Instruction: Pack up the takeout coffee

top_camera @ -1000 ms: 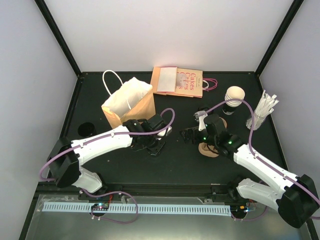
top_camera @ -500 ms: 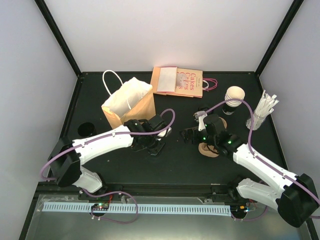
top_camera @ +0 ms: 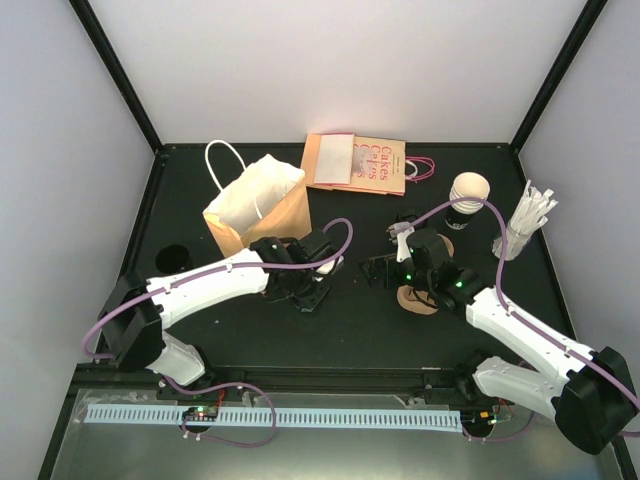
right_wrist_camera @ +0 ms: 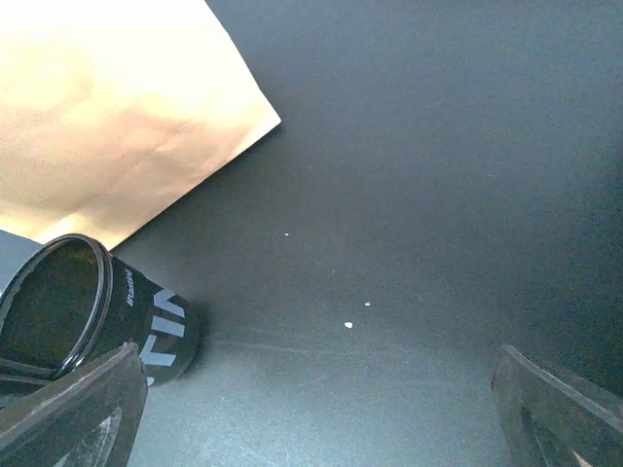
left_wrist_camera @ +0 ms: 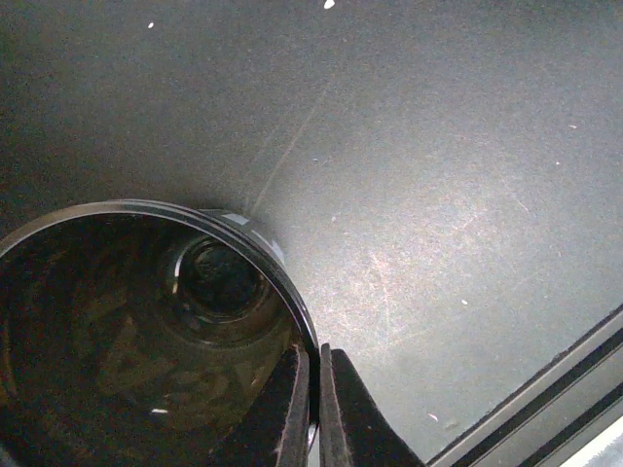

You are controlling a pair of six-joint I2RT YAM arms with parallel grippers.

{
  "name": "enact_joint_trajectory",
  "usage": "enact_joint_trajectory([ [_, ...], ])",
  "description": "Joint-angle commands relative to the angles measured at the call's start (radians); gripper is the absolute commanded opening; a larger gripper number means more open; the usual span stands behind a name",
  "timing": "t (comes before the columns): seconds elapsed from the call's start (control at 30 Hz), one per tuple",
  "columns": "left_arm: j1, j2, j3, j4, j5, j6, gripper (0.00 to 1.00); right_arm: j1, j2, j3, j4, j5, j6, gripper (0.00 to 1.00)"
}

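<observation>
The left gripper [left_wrist_camera: 311, 394] is seen with its two fingers drawn almost together, pinched on the rim of the takeout coffee [left_wrist_camera: 146, 321]. The cup's glossy black round face fills the lower left of the left wrist view. In the right wrist view the same cup is shown with white lettering on its black wall. It lies low over the dark table [left_wrist_camera: 467, 175], just beside the corner of the brown paper bag [top_camera: 262, 205]. From above, the cup is mostly hidden under the left gripper, so whether its base touches the table cannot be told with certainty.

The right gripper [right_wrist_camera: 311, 399] is held with its fingers spread wide apart and nothing between them. It is placed near the middle of the table and is pointed toward the cup.

A stack of nested cups, cream-white inside, is stood upright at the right. A bundle of white straws [top_camera: 528, 222] is set near it. A flat printed bag [top_camera: 358, 163] is laid at the back edge.
</observation>
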Motion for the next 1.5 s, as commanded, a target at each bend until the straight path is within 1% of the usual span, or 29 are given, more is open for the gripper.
enact_joint_trajectory([
  [0.0,-0.018,-0.014,0.071,-0.067,-0.030,0.007,0.02,-0.007,0.006,0.008,0.022,-0.009,-0.010,0.99],
  [0.2,-0.021,-0.045,0.106,-0.108,-0.042,0.009,0.02,-0.007,0.012,-0.006,0.064,-0.062,-0.040,0.99],
  [0.3,-0.021,-0.051,0.116,-0.121,-0.046,0.012,0.02,-0.004,0.013,-0.029,0.133,-0.157,-0.080,0.99],
  [0.37,-0.021,-0.054,0.122,-0.131,-0.048,0.015,0.02,0.007,0.013,-0.049,0.185,-0.174,-0.092,0.99],
  [0.47,-0.021,-0.057,0.132,-0.139,-0.050,0.016,0.02,0.044,0.027,-0.072,0.239,-0.133,-0.112,0.99],
  [0.57,-0.021,-0.060,0.136,-0.147,-0.046,0.018,0.02,0.108,0.053,-0.090,0.298,-0.087,-0.113,0.98],
  [0.7,-0.022,-0.057,0.147,-0.163,-0.045,0.022,0.02,0.238,0.055,-0.133,0.399,0.047,-0.143,0.98],
  [0.77,-0.023,-0.059,0.152,-0.168,-0.046,0.023,0.01,0.275,0.041,-0.177,0.485,0.089,-0.168,1.00],
  [0.83,-0.023,-0.061,0.157,-0.178,-0.049,0.025,0.02,0.286,0.019,-0.232,0.593,0.102,-0.186,1.00],
  [0.93,-0.023,-0.071,0.166,-0.191,-0.048,0.034,0.02,0.288,-0.023,-0.300,0.685,0.104,-0.214,1.00],
  [1.03,-0.023,-0.084,0.177,-0.200,-0.041,0.048,0.01,0.288,-0.074,-0.330,0.690,0.100,-0.292,1.00],
  [1.07,-0.023,-0.087,0.179,-0.203,-0.041,0.052,0.02,0.288,-0.087,-0.338,0.690,0.121,-0.298,1.00],
  [1.13,-0.024,-0.093,0.185,-0.209,-0.037,0.063,0.02,0.288,-0.088,-0.358,0.714,0.206,-0.255,1.00],
  [1.17,-0.024,-0.094,0.189,-0.211,-0.035,0.066,0.02,0.287,-0.082,-0.349,0.674,0.207,-0.261,1.00],
  [1.2,-0.024,-0.096,0.193,-0.214,-0.034,0.069,0.01,0.287,-0.072,-0.335,0.648,0.156,-0.306,1.00],
  [1.23,-0.024,-0.097,0.198,-0.216,-0.031,0.073,0.02,0.287,-0.054,-0.338,0.669,0.122,-0.316,1.00],
  [1.33,-0.024,-0.102,0.210,-0.227,-0.025,0.082,0.01,0.292,-0.007,-0.370,0.806,0.072,-0.312,1.00],
  [1.4,-0.024,-0.105,0.218,-0.234,-0.017,0.087,0.01,0.316,0.009,-0.407,0.900,0.085,-0.340,1.00],
  [1.47,-0.024,-0.112,0.222,-0.235,-0.008,0.095,0.02,0.333,0.033,-0.421,0.953,0.084,-0.383,1.00],
])
